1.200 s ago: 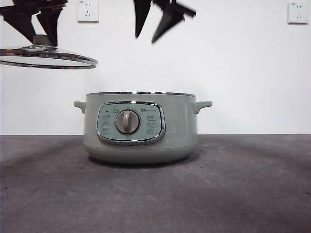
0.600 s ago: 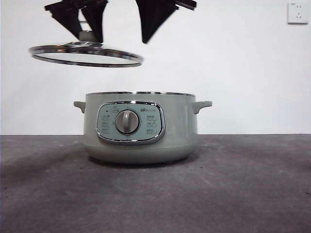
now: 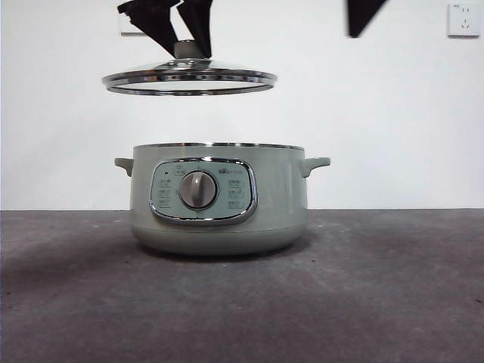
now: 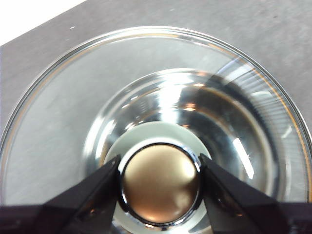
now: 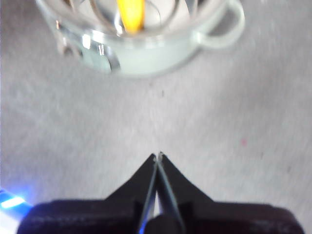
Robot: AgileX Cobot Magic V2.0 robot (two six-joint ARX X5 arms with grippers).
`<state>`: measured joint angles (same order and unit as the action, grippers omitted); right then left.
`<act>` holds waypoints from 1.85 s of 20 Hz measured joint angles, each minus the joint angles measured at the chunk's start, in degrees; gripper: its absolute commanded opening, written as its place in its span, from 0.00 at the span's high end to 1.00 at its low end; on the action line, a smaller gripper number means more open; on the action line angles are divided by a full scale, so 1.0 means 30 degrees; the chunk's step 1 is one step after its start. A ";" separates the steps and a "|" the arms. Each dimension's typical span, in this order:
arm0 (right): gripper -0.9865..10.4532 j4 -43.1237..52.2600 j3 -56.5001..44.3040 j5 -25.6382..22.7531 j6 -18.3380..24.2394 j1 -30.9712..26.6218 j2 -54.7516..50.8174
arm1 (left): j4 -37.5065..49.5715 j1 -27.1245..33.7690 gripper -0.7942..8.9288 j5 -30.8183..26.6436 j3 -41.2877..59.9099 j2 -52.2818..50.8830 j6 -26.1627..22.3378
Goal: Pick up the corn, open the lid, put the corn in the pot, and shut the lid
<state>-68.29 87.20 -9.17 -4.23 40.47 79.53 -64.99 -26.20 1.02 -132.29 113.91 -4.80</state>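
Note:
The glass lid hangs level in the air above the sage-green pot, set a little toward its left side. My left gripper is shut on the lid's knob, with one black jaw on each side; the glass dome spreads around it. The pot stands open with its dial facing the front camera. In the right wrist view, the yellow corn lies inside the pot. My right gripper is shut and holds nothing, off to the pot's handle side; in the front view its black tip shows high up.
The pot sits on a dark grey tabletop in front of a white wall. A wall socket is at the upper right. Bare table lies on both sides of the pot.
The left gripper has carried the lid to the right, from the far left to almost over the pot. The right gripper has moved right and up, away from the pot.

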 measured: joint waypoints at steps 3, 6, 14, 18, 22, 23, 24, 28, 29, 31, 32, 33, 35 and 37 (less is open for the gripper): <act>0.93 0.0816 -0.3468 -0.0007 -0.0998 0.0000 -0.2790 | 0.0306 -0.0415 0.93 0.0007 0.0000 0.0233 0.0335; 0.93 0.1268 -0.5792 0.0066 -0.1916 0.0000 -0.4772 | 0.0423 -0.0685 0.93 -0.0007 0.0000 0.0787 0.0612; 0.93 0.1137 -0.6972 0.0270 -0.2987 0.0000 -0.7417 | 0.0765 -0.1297 0.93 -0.0022 0.0000 0.2543 0.0831; 0.93 0.1013 -0.6972 0.0415 -0.3038 0.0000 -0.7796 | 0.0750 -0.1348 0.93 -0.0495 0.0007 0.3089 0.0860; 0.93 0.0707 -0.6972 0.0554 -0.3038 0.0000 -0.7825 | 0.0692 -0.1341 0.93 -0.1013 0.0007 0.3096 0.1122; 0.93 0.0699 -0.6972 0.0554 -0.3038 0.0000 -0.7825 | 0.0692 -0.1348 0.93 -0.1202 0.0007 0.3096 0.1129; 0.93 0.0699 -0.6972 0.0561 -0.3038 0.0000 -0.7825 | 0.0699 -0.1348 0.93 -0.1246 0.0007 0.3096 0.1122; 0.93 0.0663 -0.6972 0.0721 -0.3038 0.0000 -0.7825 | 0.0539 -0.1341 0.93 -0.1217 0.0007 0.3096 0.1129; 0.93 0.0627 -0.6972 0.0721 -0.3038 0.0000 -0.7839 | 0.0517 -0.1348 0.93 -0.1217 0.0007 0.3126 0.1129; 0.93 0.0627 -0.6972 0.0787 -0.3038 0.0000 -0.7934 | 0.0474 -0.1348 0.93 -0.1166 0.0007 0.3366 0.1129; 0.93 0.0605 -0.6972 0.0882 -0.3038 0.0000 -0.8000 | 0.0495 -0.1311 0.93 -0.1035 0.0000 0.3519 0.1297; 0.93 0.0605 -0.6972 0.0911 -0.3038 0.0000 -0.8109 | 0.0495 -0.1290 0.93 -0.0889 0.0000 0.3577 0.1355; 0.93 0.0568 -0.6972 0.0933 -0.3045 0.0000 -0.8291 | 0.0495 -0.1275 0.93 -0.0685 -0.0007 0.3614 0.1413; 0.93 0.0401 -0.6972 0.0991 -0.3147 0.0000 -0.8459 | 0.0495 -0.1246 0.93 -0.0495 -0.0015 0.3621 0.1406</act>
<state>-67.09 66.28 -6.20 -13.67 40.47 54.15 -63.51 -29.93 -0.47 -132.33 124.77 -0.58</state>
